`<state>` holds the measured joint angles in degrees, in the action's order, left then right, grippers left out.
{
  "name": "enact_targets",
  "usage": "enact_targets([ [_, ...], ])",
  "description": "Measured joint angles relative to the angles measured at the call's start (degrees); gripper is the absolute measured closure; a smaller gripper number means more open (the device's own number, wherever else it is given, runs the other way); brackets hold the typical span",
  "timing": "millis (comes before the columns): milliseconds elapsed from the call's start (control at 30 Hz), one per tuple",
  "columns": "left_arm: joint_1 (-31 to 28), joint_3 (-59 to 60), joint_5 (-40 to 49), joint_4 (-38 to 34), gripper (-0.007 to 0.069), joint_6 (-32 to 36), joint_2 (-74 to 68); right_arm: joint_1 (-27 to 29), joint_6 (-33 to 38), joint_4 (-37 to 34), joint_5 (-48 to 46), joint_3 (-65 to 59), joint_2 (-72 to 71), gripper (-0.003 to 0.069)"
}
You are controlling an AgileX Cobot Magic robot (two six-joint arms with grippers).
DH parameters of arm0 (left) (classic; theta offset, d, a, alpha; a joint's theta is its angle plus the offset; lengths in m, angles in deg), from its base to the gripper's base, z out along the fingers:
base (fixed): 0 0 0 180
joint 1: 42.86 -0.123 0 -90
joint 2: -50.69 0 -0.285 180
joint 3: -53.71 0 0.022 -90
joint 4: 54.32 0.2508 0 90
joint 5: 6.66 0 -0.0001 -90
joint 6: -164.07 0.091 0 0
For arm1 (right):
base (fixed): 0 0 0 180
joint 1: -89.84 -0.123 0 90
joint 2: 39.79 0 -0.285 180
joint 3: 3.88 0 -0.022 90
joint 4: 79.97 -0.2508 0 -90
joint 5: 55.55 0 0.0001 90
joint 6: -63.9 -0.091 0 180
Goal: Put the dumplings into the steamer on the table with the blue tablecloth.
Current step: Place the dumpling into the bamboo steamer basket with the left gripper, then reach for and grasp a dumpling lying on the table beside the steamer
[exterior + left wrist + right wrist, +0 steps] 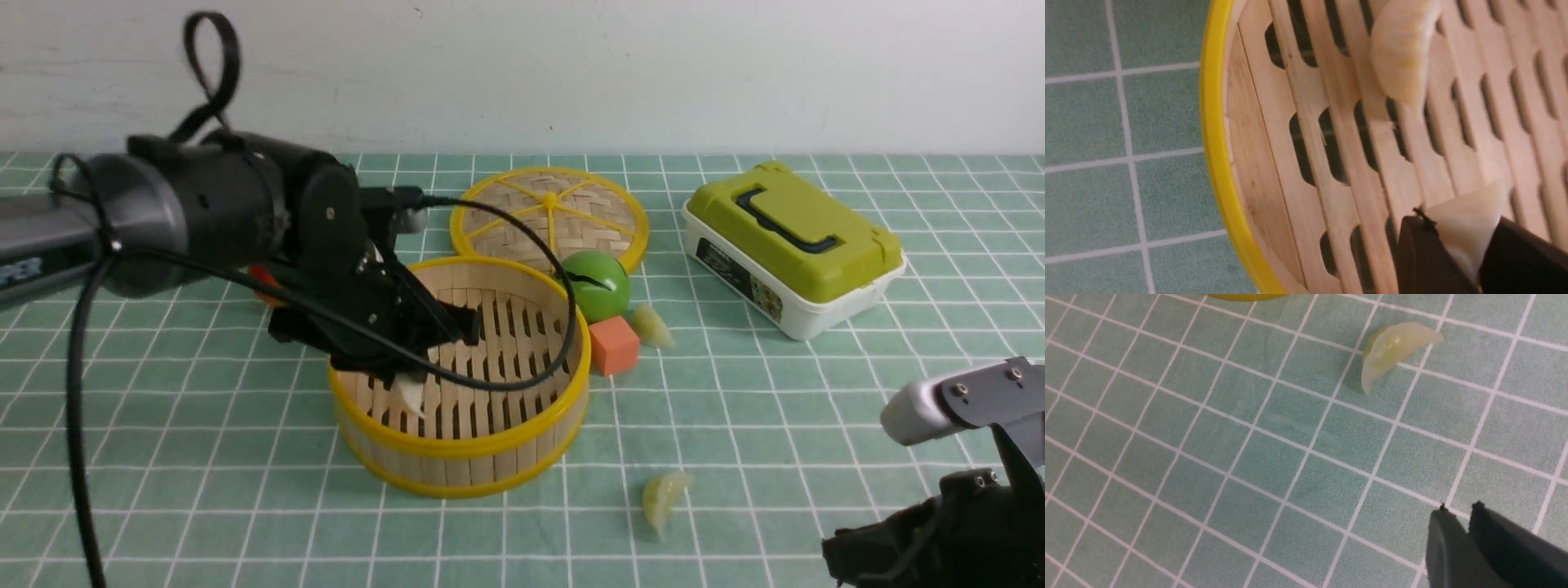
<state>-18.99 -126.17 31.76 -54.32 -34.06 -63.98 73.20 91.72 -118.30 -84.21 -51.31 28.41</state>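
The steamer [490, 445] stands mid-table on the blue tablecloth [735, 425]. My left gripper [406, 382] reaches down into it, shut on a whitish dumpling [411, 398]. In the left wrist view the gripper [1457, 222] pinches that dumpling [1472, 208] just above the slatted floor. A second whitish dumpling [1400, 57] lies on the slats inside the yellow rim [1214, 155]. One pale green dumpling [663, 500] lies on the cloth in front of the steamer, and another [653, 325] lies beside the cube. My right gripper [1459, 508] hovers near the first green dumpling [1392, 351], narrowly open and empty.
The woven lid [549, 214] lies behind the steamer. A round green fruit [598, 284] and a salmon-pink cube [613, 345] sit against the steamer's right side. A green-lidded white box [792, 245] stands at the right. The left arm's cable [563, 327] loops over the steamer.
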Motion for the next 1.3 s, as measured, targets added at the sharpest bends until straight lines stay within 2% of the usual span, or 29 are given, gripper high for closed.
enact_targets([
  [100,0.00,0.00,-0.78,0.31,0.0428,0.19,-2.03,0.00,0.00,0.00,0.22,0.00,0.00,0.0568],
  [267,0.26,-0.77,0.10,0.42,0.0259,0.24,-2.62,0.00,-2.46,0.00,-0.58,0.83,0.19,0.0531],
  [367,0.45,-3.29,3.41,0.49,0.0225,0.24,-1.17,0.00,-2.81,0.56,-2.92,3.70,1.31,0.0480],
  [467,0.45,-6.13,7.63,0.49,0.0268,0.24,3.14,0.00,-2.91,1.55,-5.81,9.56,4.48,0.0396],
  [500,0.45,-6.29,7.63,0.43,0.0268,0.24,3.59,0.00,-2.91,1.55,-6.04,10.05,4.80,0.0391],
  [567,0.45,-7.24,10.94,-0.54,0.0389,1.44,10.68,0.00,-3.04,1.96,-8.39,16.87,9.93,0.0350],
  [733,0.45,-7.34,17.74,-3.75,0.0635,5.04,25.20,0.00,-3.04,5.83,-8.14,30.36,24.53,0.0344],
  [800,0.45,-6.69,18.70,-4.23,0.0638,5.90,28.67,0.00,-3.04,7.99,-8.05,34.11,28.53,0.0346],
  [833,0.45,-4.72,19.91,-4.72,0.0639,6.69,33.41,0.00,-3.04,11.18,-8.38,40.03,33.78,0.0347],
  [933,0.45,0.41,20.89,-4.79,0.0639,7.23,40.52,0.00,-3.06,13.42,-9.54,46.82,40.13,0.0347],
  [1100,0.45,17.28,20.70,-1.87,0.0639,7.16,54.13,0.00,-4.40,16.47,-13.73,64.90,57.19,0.0347],
  [1300,0.45,33.48,20.55,2.81,0.0639,4.51,63.01,0.00,-8.49,22.79,-14.81,77.14,68.55,0.0348],
])
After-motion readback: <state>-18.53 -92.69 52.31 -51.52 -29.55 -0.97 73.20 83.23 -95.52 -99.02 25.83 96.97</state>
